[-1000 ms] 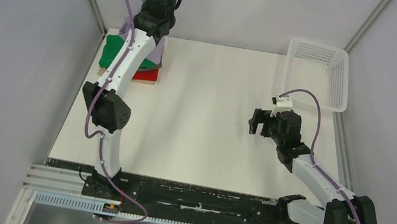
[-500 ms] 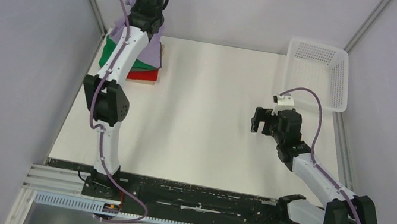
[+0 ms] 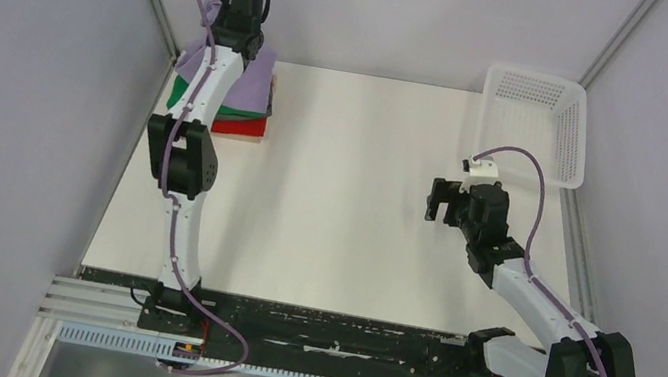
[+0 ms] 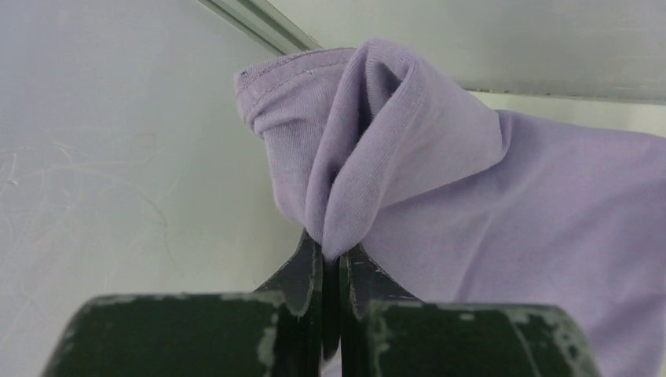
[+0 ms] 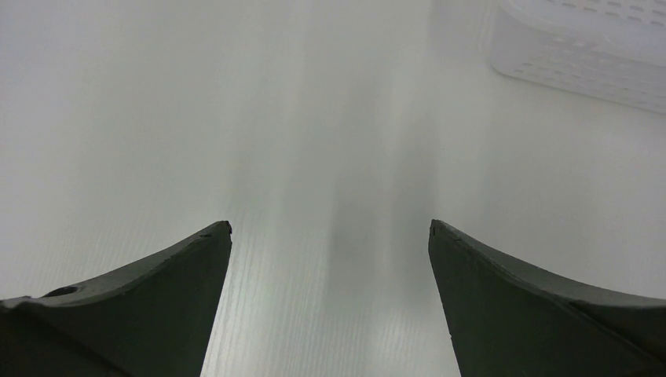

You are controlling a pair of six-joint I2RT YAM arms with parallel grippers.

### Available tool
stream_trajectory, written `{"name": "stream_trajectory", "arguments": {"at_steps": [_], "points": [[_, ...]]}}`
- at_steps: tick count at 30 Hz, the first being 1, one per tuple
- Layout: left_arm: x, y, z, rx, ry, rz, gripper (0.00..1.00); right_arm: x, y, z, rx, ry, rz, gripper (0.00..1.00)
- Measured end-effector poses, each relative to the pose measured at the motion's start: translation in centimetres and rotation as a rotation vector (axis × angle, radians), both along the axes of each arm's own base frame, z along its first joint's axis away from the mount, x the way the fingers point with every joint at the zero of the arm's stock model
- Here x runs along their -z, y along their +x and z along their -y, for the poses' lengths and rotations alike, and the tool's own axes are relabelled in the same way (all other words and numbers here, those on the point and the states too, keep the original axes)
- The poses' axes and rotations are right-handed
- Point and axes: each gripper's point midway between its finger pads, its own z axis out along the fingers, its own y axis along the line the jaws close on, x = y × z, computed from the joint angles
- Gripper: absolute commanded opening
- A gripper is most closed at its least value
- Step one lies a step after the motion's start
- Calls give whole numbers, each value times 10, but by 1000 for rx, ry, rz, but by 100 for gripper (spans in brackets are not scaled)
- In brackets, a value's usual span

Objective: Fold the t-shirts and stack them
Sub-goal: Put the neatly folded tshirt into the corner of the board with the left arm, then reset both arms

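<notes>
Five t-shirts are showing in one pile at the far left corner of the one table (image 3: 347, 211): one lavender t-shirt (image 3: 251, 82) on top, one green t-shirt (image 3: 182, 90) under it, then one grey t-shirt, one red t-shirt and one beige t-shirt at the bottom; whether any more are lying between them cannot be told. One white mesh basket (image 3: 573, 135) is sitting at the far right. Two grippers are showing, the left gripper (image 4: 331, 267) and the right gripper (image 5: 330, 236), each bearing two fingers (image 5: 141, 298)

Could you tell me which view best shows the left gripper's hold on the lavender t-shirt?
Left wrist view: the left gripper is shut on a bunched fold of the lavender t-shirt. In the top external view the arm hides the pinch; the right wrist view shows neither.
</notes>
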Motion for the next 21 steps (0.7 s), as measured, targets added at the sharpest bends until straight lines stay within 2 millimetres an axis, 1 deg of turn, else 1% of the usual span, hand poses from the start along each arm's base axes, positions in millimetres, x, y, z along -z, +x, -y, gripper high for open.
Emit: {"name": "stream_trajectory", "arguments": {"at_steps": [1,2,3,6,9,12,14,16,19,21], "points": [[5,1,-4,-6,1,-7,35,0,0,1,3,-3,2,98],[9,2,-6,-11,2,-14,68,0,0,2,7,-7,2,98],[11,3,-10,-17,7,-17,98,0,0,3,11,-12,2,98],[14,7,-18,-43,23,-6,100,0,1,5,22,-20,2,98],[12,6,-25,-78,34,7,100,1,0,6,25,-21,-2,98],[8,5,-21,-79,21,21,100,-3,-1,6,27,-13,7,98],[5,2,-15,-75,6,22,100,-9,-2,6,31,0,26,98],[-1,-3,-4,-64,-19,30,100,-16,-4,6,36,17,49,98],[-15,-17,20,-25,-98,51,100,-24,-7,7,44,38,77,98],[-27,-32,40,23,-193,75,100,-25,-10,8,51,49,85,98]]}}
